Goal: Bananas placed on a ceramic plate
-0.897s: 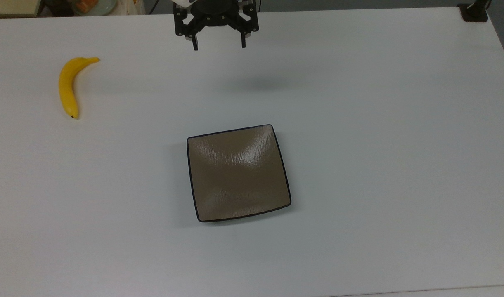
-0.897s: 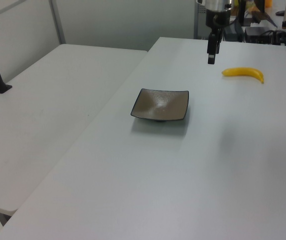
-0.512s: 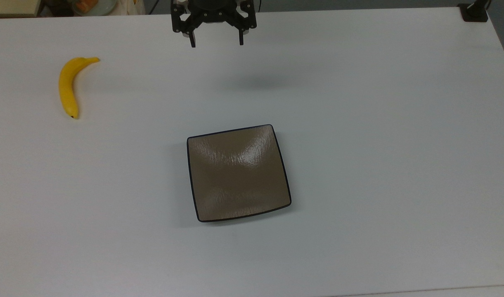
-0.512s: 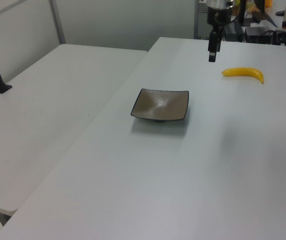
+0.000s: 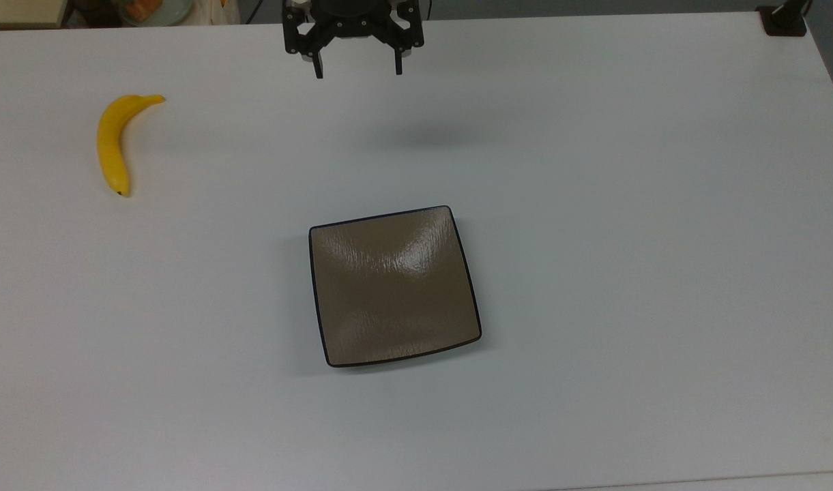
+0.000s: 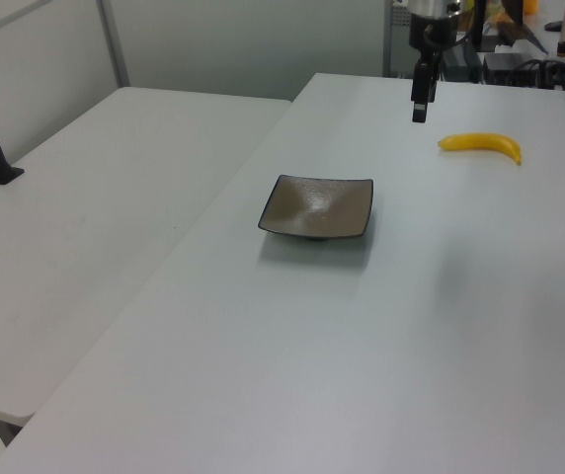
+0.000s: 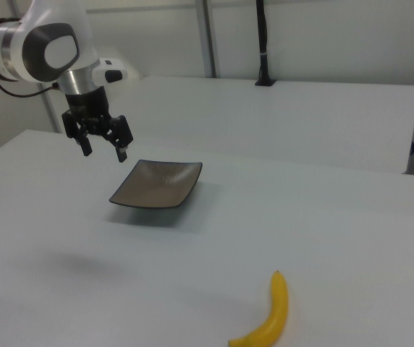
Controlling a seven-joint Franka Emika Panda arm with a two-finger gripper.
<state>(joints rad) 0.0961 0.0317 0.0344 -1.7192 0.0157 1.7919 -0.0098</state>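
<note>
In the top view the Panda's gripper [image 5: 357, 70] is cut off by the upper frame edge, so just its black lower body and two fingers are seen; in the left view it appears edge-on as one dark bar [image 6: 419, 111], so the finger spacing cannot be read there. The jaws stand wide apart and hold nothing, as the top view and right view [image 7: 103, 151] confirm. The banana [image 5: 114, 142] lies flat on the white bench [image 5: 593, 204], well apart from the ceramic plate [image 5: 393, 286], toward the top view's upper left of it. Its long axis runs roughly up and down in the top view, stem bent toward the top view's upper right, dark tip toward the lower edge. In the right view the banana [image 7: 271, 315] is partly cut off by the bottom edge. The plate [image 6: 317, 206] sits bare near the bench's middle, rotated slightly off square. Compared with 0.9 s ago, the gripper has drawn a little farther from the plate toward the top view's upper edge; since 0.5 s ago, no change. Banana and plate are unmoved.
</note>
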